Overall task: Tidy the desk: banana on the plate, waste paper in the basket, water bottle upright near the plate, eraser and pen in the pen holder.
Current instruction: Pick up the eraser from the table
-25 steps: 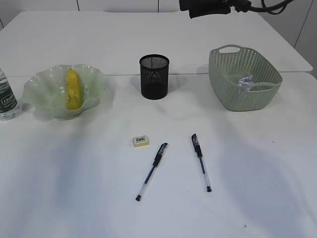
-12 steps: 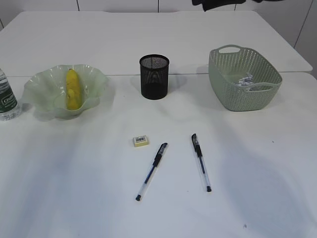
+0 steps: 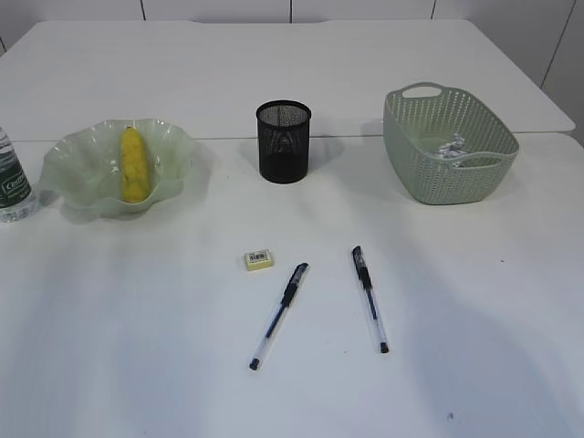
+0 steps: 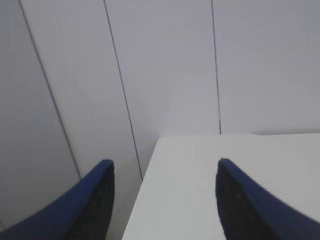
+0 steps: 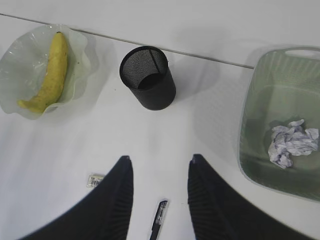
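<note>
1. Eraser is lying flat on the desk, just left of the right gripper, whose jaws are hanging apart, empty.
2. Tiny, light, stiff, probably grippy: pinching its short sides looks best.
3. Left gripper jaws are standing apart too, holding nothing.

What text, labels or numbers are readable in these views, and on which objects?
water bottle label: white lettering on dark green, cut off at the frame edge and too small to read.
eraser sleeve: dark printed marks, too small to read in either the exterior or the right wrist view.
two pens, pen holder, basket, plate: no text visible.
</note>
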